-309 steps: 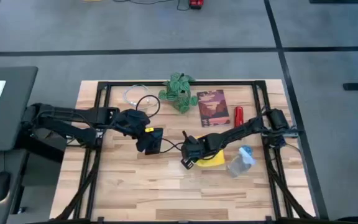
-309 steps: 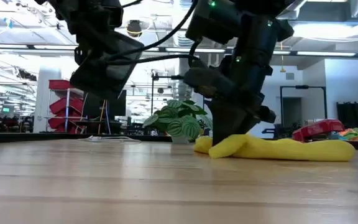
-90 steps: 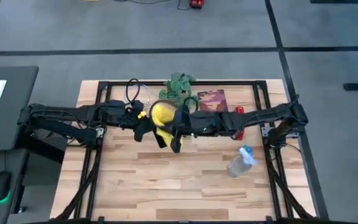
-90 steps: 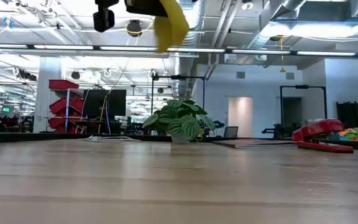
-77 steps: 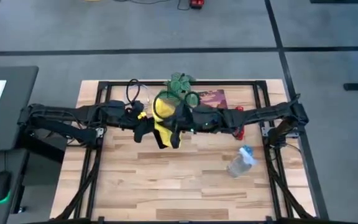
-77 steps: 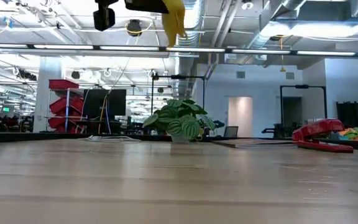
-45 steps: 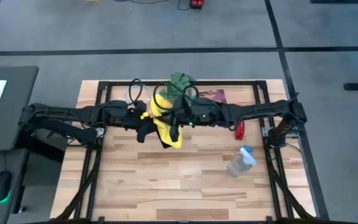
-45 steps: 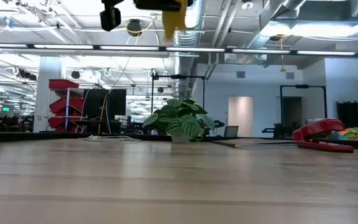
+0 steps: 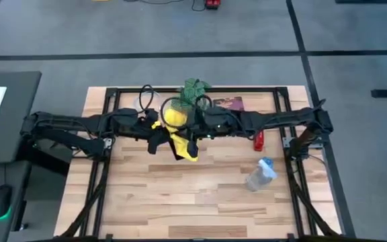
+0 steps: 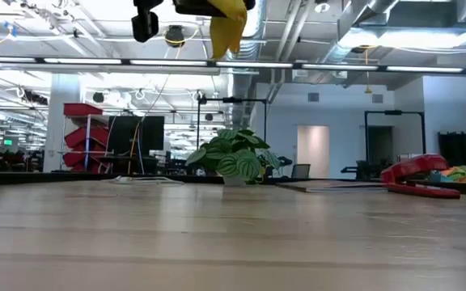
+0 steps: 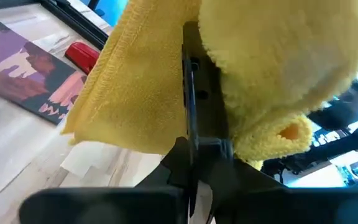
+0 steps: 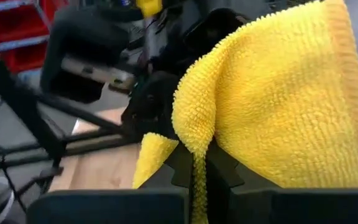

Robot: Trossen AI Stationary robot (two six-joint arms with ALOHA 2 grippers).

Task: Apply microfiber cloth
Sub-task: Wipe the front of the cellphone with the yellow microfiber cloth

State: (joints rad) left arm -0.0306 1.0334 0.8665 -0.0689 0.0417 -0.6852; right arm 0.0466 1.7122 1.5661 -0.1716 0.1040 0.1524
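Both arms meet high above the table's middle. The yellow microfiber cloth (image 9: 175, 121) is bunched against a black smartphone (image 11: 194, 106), which shows edge-on in the left wrist view with cloth on both of its faces. My left gripper (image 9: 154, 132) is shut on the smartphone. My right gripper (image 9: 193, 128) is shut on the cloth (image 12: 278, 106). A tail of the cloth (image 9: 187, 151) hangs down; in the low view the cloth (image 10: 226, 24) shows at the top edge, far above the table. My left gripper pinches the smartphone's lower end (image 11: 197, 146) between its two fingers, coming level from the table's left. The phone stands on edge, lifted clear of the table, its upper part wrapped in cloth. My right gripper pinches a fold of the cloth (image 12: 197, 158) between its two fingers, coming level from the table's right. The cloth bulges slack past the fingers and lies against the phone, with its tail hanging free.
At the far edge stand a potted plant (image 9: 193, 91) and a coiled cable (image 9: 143, 101). A dark red booklet (image 9: 230, 104) and a red tool (image 9: 259, 140) lie at the far right. A plastic bottle (image 9: 261, 173) lies at the right. Bare wood (image 9: 180, 202) spans the near half.
My right gripper has gone a little toward the table's far edge with the cloth, drawing it over the phone's face. The cloth's bunch sits farther back on the phone than before, and its hanging tail has swung. Both stay high above the table.
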